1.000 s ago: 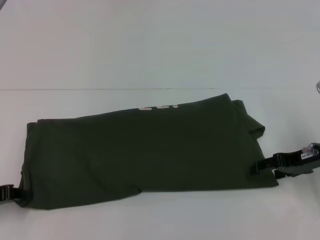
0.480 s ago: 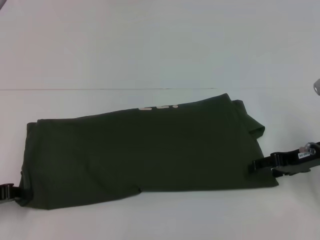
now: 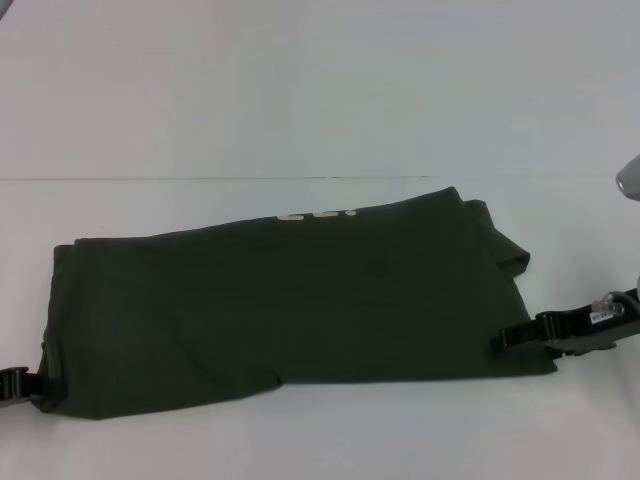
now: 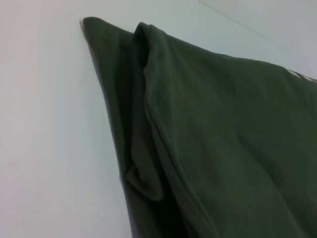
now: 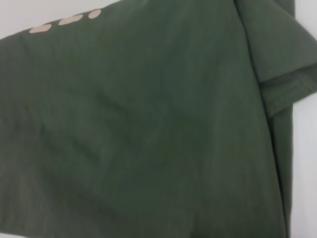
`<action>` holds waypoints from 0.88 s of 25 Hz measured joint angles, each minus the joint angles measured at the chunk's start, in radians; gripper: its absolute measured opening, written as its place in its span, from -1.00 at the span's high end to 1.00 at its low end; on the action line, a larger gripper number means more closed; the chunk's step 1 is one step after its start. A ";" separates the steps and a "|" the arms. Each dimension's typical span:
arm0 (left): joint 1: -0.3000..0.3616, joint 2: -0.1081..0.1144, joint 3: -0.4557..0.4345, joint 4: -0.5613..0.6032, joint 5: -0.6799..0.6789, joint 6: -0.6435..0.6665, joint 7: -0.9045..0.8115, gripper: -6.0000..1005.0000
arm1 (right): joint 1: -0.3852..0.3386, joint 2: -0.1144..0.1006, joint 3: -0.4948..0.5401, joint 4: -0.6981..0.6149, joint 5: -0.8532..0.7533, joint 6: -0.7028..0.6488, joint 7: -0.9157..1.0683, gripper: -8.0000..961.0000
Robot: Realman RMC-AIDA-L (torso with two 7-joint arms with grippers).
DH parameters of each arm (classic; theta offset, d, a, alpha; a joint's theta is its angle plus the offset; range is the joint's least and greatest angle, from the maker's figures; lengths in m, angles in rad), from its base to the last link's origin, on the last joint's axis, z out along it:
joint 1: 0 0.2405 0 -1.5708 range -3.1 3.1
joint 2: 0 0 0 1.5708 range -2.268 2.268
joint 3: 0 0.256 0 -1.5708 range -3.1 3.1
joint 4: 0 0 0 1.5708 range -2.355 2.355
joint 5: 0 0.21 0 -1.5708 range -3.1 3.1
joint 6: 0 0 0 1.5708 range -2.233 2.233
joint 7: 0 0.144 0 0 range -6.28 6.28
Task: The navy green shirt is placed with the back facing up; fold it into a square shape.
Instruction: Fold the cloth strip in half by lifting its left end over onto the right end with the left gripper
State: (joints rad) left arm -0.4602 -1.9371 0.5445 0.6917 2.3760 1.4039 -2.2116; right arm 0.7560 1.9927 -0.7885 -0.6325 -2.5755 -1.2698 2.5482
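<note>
The navy green shirt, a dark olive short-sleeved T-shirt of soft plain knit, lies on the pale white desk folded into a long band that runs across the head view from the robot's left to its right, slightly slanted so the right end sits farther from the robot. A small row of pale printed marks peeks along the far edge of the band, and the same marks show in the right wrist view on smooth fabric. At the right end a folded sleeve sticks out a little past the top layer. The black right gripper sits low at the shirt's right edge, its tip touching or just over the cloth; whether it is released or clenched cannot be told. The black left gripper is at the near-left corner of the band, mostly out of view, its state likewise unclear. The left wrist view shows the shirt's layered edge, apparently a tucked fold, lying on the desk.
</note>
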 joint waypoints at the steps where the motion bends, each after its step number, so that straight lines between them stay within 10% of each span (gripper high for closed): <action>1: 0.000 0.000 0.000 0.000 0.000 0.000 0.000 0.91 | 0.000 0.001 0.000 0.000 0.000 0.000 0.001 -0.90; 15: -0.004 0.000 -0.001 0.000 -0.001 0.000 -0.002 0.91 | -0.003 0.003 -0.038 -0.008 0.000 -0.001 0.012 -0.47; 22: -0.005 0.001 -0.002 0.000 -0.002 0.000 -0.003 0.91 | -0.003 0.003 -0.038 -0.013 0.000 -0.006 0.013 0.04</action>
State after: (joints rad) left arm -0.4648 -1.9362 0.5430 0.6917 2.3745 1.4042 -2.2147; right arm 0.7531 1.9956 -0.8268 -0.6453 -2.5755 -1.2756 2.5613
